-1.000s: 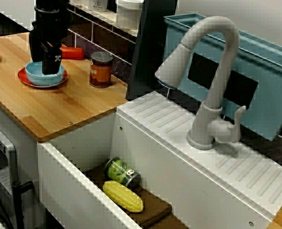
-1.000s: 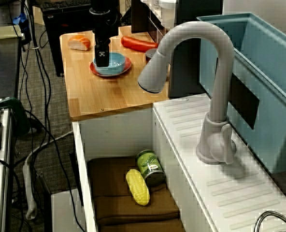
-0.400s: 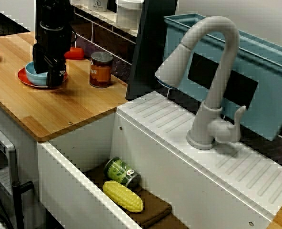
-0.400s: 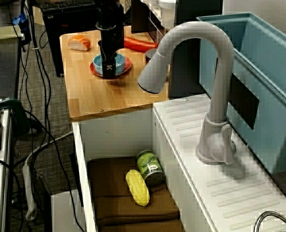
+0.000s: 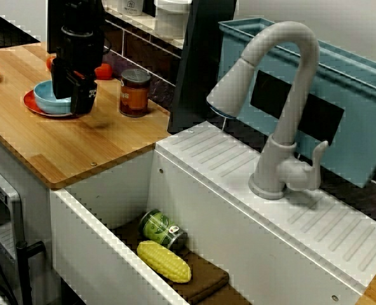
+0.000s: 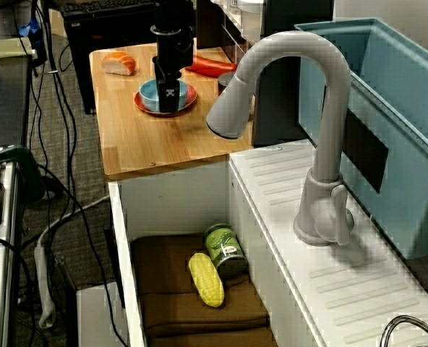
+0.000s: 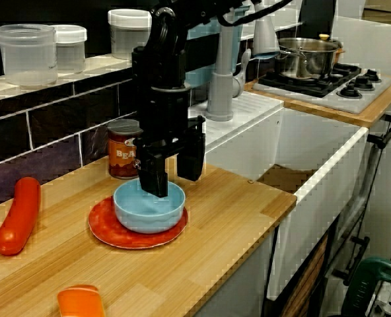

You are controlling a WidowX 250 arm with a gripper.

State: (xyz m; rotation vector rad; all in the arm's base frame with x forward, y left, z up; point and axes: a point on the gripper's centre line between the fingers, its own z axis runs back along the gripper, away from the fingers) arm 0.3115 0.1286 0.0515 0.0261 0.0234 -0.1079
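Note:
My black gripper [image 7: 172, 170] hangs open at the right side of a light blue bowl [image 7: 148, 210]. One finger [image 7: 152, 179] stands at the bowl's far rim and the other is outside it, toward the sink. Nothing is held between them. The bowl sits on a red plate [image 7: 113, 234] on the wooden counter [image 7: 222, 211]. In the view from the sink side the gripper [image 5: 73, 94] covers the bowl's [image 5: 47, 96] right part. From above, the gripper [image 6: 169, 92] stands over the bowl [image 6: 153, 92].
A brown can [image 7: 123, 155] stands just behind the gripper by the dark tiled wall. A red sausage [image 7: 16, 214] and an orange item [image 7: 80, 302] lie left of the plate. The sink holds a corn cob [image 5: 164, 261] and a green can [image 5: 163, 229] under a grey faucet [image 5: 283, 101].
The gripper has moved from over the bowl's middle toward the bowl's sink-side rim and the can. The bowl and plate have stayed in place.

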